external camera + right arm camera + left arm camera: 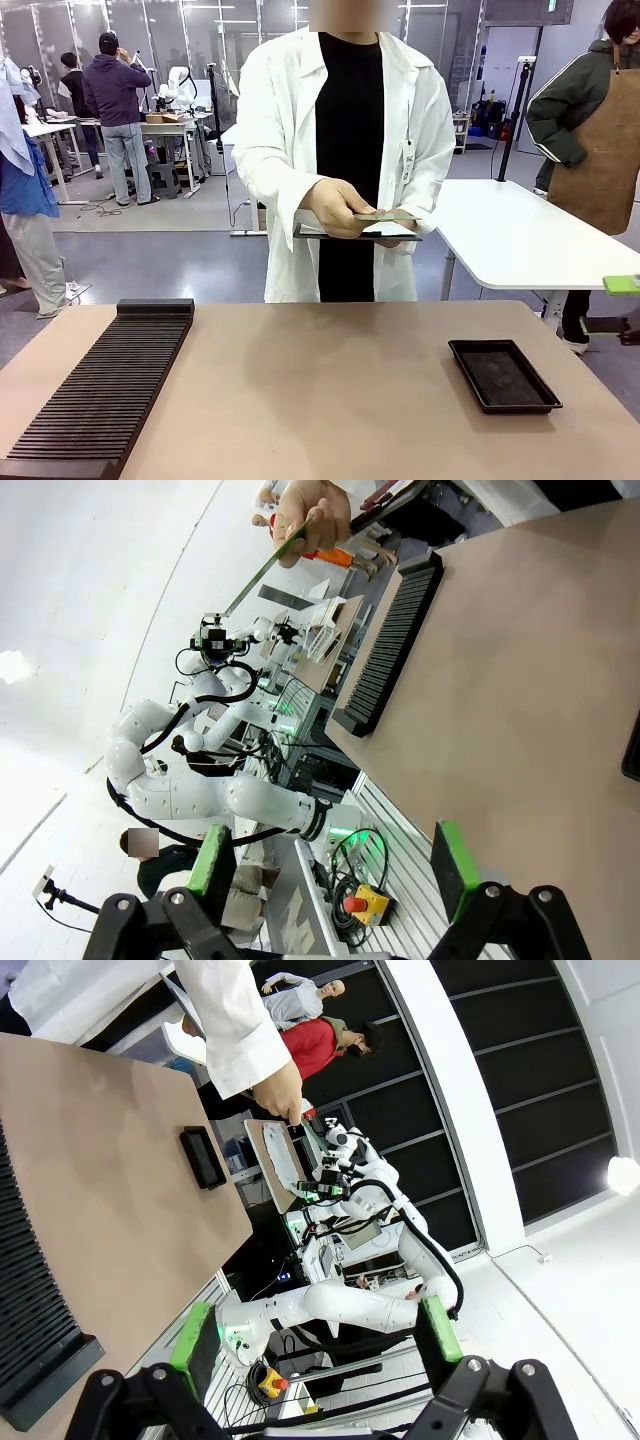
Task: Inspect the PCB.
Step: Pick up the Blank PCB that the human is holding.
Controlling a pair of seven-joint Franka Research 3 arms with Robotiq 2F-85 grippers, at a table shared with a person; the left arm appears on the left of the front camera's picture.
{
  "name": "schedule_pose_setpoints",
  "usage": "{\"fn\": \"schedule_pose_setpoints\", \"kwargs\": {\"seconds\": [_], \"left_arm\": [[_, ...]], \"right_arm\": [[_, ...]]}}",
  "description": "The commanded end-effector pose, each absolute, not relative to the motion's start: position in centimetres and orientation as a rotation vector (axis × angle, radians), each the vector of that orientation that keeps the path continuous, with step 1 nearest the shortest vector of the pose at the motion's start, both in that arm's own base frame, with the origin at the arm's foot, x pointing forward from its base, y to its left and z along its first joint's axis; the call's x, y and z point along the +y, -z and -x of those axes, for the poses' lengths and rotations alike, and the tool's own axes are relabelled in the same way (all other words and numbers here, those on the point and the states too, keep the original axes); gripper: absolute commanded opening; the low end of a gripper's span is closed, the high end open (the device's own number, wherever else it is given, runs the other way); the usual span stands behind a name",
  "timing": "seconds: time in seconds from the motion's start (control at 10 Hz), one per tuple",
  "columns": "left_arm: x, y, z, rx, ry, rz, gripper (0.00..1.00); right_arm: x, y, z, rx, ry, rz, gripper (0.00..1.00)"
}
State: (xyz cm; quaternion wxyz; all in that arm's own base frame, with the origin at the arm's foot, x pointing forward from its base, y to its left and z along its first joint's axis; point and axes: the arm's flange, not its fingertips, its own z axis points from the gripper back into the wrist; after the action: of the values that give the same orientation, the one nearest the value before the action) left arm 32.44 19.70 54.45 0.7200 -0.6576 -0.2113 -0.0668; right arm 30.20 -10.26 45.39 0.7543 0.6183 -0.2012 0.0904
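Person in white coat at far side holds PCB flat in a hand, just above a dark tablet, well off the table. On it: black tray robot's right, slotted rack left, well apart. Left gripper and right gripper: jaws wide apart, gripping nothing, both beyond the table edge.
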Motion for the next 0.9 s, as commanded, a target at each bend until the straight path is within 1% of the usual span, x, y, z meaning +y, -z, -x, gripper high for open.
{"fn": "schedule_pose_setpoints", "kwargs": {"seconds": [0.0,0.4,0.6,0.8], "left_arm": [[19.8,-54.5,-32.3,-0.469,0.169,1.465,1.00],[19.8,-54.5,-32.3,-0.469,0.169,1.465,1.00],[19.8,-54.5,-32.3,-0.469,0.169,1.465,1.00],[19.8,-54.5,-32.3,-0.469,0.169,1.465,1.00]], "right_arm": [[-7.8,-46.4,-33.9,-0.341,-0.107,-1.371,1.00],[-3.7,-48.0,-38.8,-0.259,-0.024,-1.419,1.00],[-0.3,-50.8,-41.2,-0.234,-0.036,-1.419,1.00],[2.5,-52.4,-43.3,-0.144,-0.008,-1.401,1.00]]}}
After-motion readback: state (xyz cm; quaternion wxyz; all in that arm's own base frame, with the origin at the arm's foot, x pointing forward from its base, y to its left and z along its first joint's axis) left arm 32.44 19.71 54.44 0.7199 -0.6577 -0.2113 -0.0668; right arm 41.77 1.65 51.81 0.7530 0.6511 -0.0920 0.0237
